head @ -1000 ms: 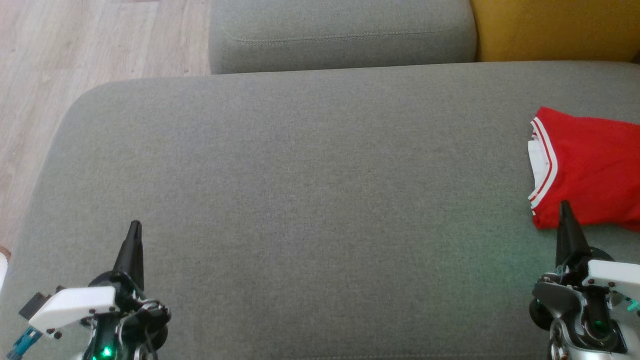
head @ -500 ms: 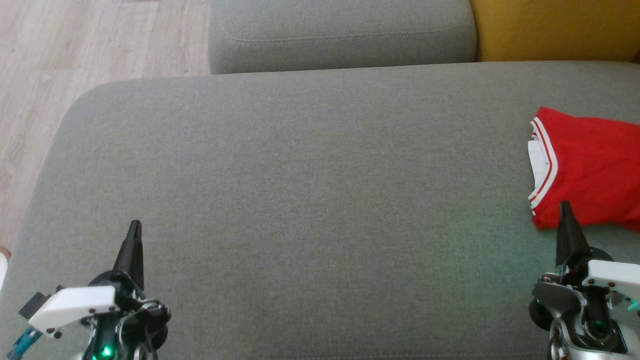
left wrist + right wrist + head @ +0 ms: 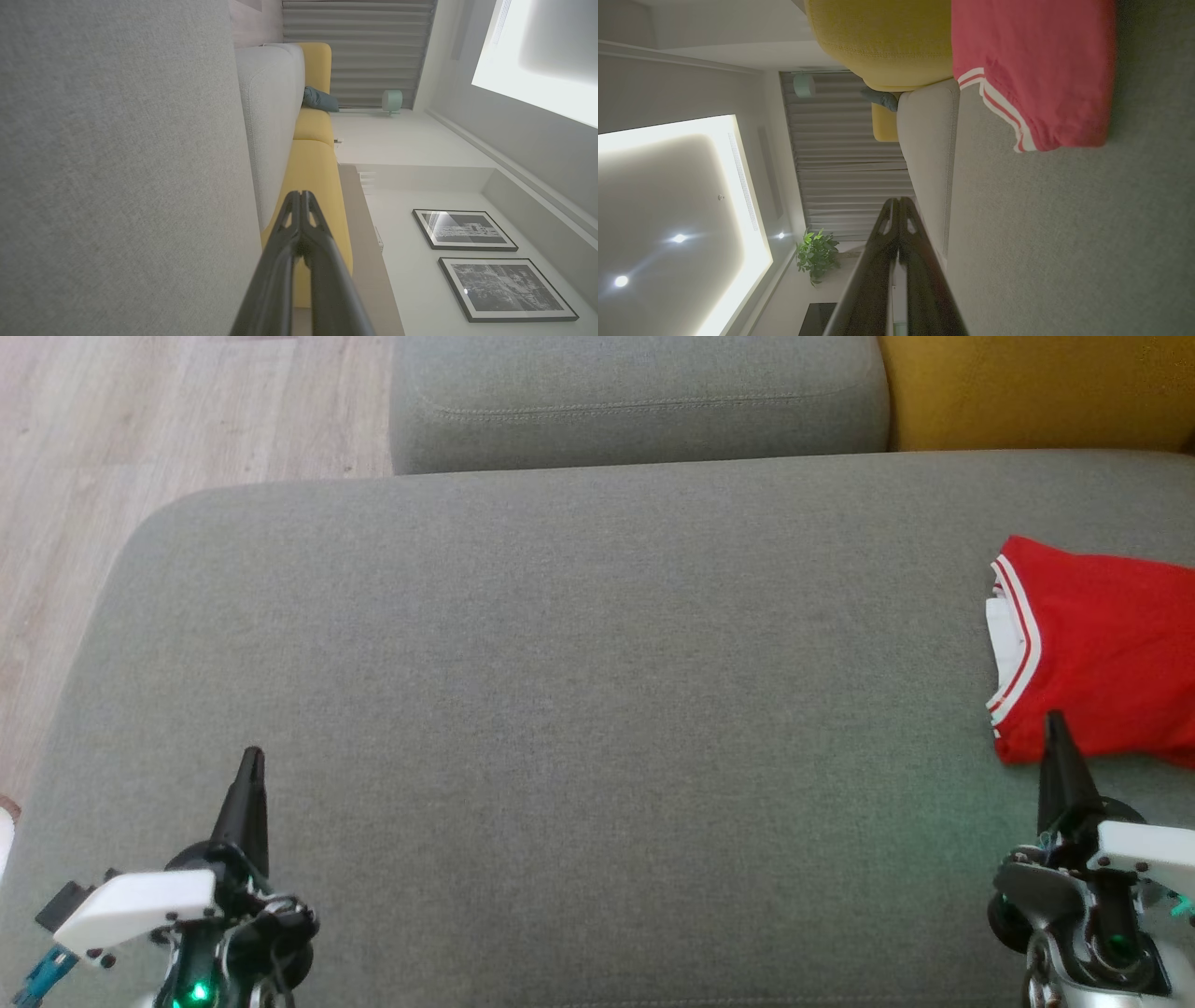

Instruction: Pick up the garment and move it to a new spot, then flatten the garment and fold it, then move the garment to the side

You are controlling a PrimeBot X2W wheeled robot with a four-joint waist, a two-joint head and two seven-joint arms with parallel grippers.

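Head view: the red garment (image 3: 1102, 653) lay at three o'clock on the grey sofa seat (image 3: 560, 663); the left gripper (image 3: 250, 761), at seven o'clock, had its fingers together; the right gripper (image 3: 1053, 723), at four o'clock, likewise, tip beside the garment's near edge. Left wrist view: fingertips met, empty. Right wrist view: the garment lay at one o'clock, clear of the closed fingers.

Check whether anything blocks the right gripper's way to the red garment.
Nothing visible does: the right gripper, shut, sits close to the red garment, with bare grey sofa cushion around them.
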